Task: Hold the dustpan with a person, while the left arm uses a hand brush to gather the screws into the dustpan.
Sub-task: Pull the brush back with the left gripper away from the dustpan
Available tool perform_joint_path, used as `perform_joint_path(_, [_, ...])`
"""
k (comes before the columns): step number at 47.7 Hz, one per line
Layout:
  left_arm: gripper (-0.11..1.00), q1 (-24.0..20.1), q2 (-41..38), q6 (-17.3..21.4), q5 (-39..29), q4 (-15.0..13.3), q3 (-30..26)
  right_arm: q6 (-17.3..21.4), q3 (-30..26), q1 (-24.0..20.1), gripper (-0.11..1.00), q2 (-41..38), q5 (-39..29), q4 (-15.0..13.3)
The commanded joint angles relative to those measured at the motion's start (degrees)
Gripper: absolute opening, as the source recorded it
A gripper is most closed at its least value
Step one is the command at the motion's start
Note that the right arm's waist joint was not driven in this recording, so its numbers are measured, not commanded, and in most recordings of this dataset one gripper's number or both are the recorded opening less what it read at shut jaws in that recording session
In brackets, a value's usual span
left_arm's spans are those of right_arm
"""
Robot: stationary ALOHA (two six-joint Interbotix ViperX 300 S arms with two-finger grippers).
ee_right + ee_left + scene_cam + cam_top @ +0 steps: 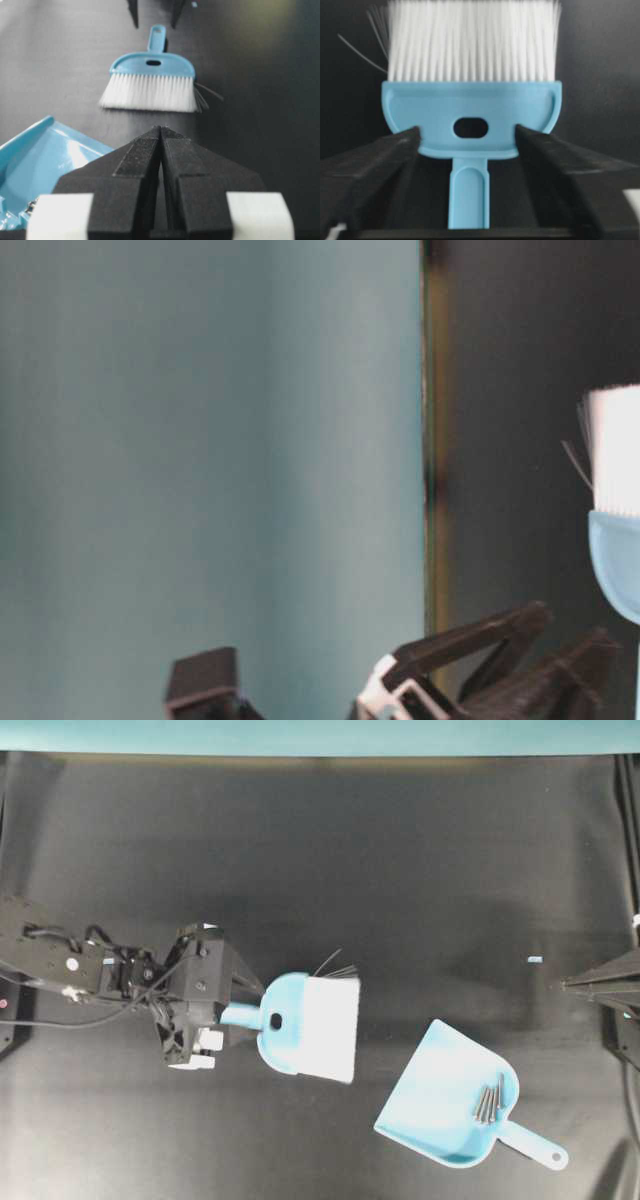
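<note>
The light blue hand brush (305, 1025) lies flat on the black table, white bristles pointing right. My left gripper (250, 1013) stands open around its thin handle (469, 195), and a gap shows between the handle and each finger (395, 150). The light blue dustpan (445, 1090) rests at the lower right, with several grey screws (488, 1102) lying in it near its handle. My right gripper (161, 129) is shut on nothing, back at the right edge (575, 985). The person is out of view.
A tiny light blue scrap (535, 960) lies on the table left of the right gripper. A teal wall (320, 735) runs along the far edge. Black cables (628, 830) hang at the left side.
</note>
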State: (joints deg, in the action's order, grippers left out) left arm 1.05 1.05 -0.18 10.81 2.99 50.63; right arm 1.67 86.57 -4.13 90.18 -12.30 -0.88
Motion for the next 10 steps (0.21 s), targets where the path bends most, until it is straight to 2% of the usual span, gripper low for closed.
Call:
perform_joint_path(1, [0.79,0.4,-0.9,-0.1,2.6,0.1,0.1,-0.4,-0.3,0.0,-0.01,-0.3,0.4,-0.2])
perform_joint_path(10, [0.77,0.4,0.0,-0.3,2.6,0.1,0.1,-0.4,-0.3,0.0,-0.01,-0.3,0.4,-0.2])
